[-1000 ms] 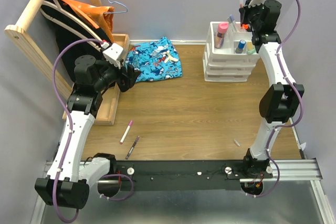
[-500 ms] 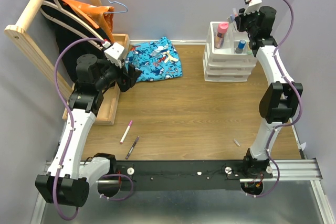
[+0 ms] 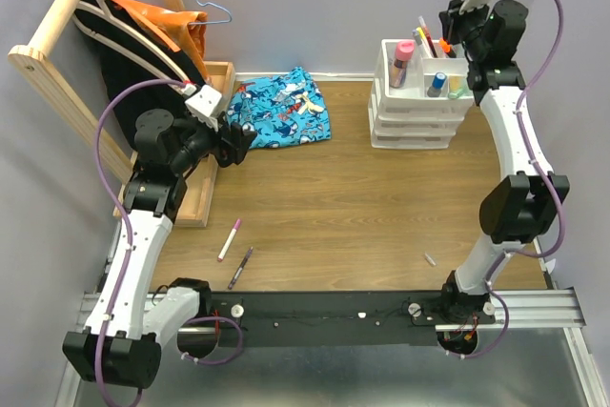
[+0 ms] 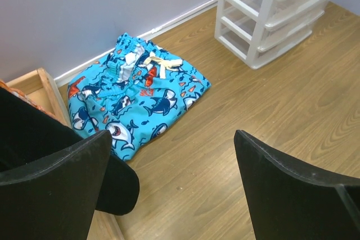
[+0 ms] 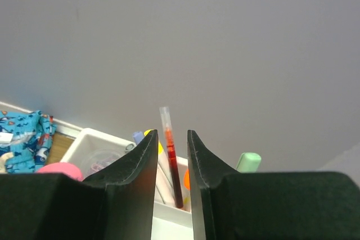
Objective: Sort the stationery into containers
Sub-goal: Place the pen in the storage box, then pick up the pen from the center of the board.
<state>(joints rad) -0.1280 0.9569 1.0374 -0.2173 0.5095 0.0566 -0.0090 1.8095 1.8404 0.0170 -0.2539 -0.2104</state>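
Nearest the arm bases, two pens lie loose on the counter: a dark pen, and just past it toward 12 o'clock a pink-and-white pen. They are close together but apart, both with their long axis running from about 7 o'clock to 1 o'clock. A small pale piece sits alone well off at 3 o'clock, by the right arm's base; I cannot tell what it is. Further in, the left tool hangs with its jaws wide apart and nothing between them, at the corner of the wooden tray and the edge of the blue cloth. From it the two pens lie back at 6 o'clock, and this arm looks much the nearer to them. Its jaws would have to turn across that slanted axis to close on a pen's barrel. Farthest away, at about 1 o'clock, the white organiser holds several markers upright in its top compartments. The right tool hovers above it with its jaws a little apart. A red pen stands beyond their tips with its foot down in a compartment, seemingly let go.
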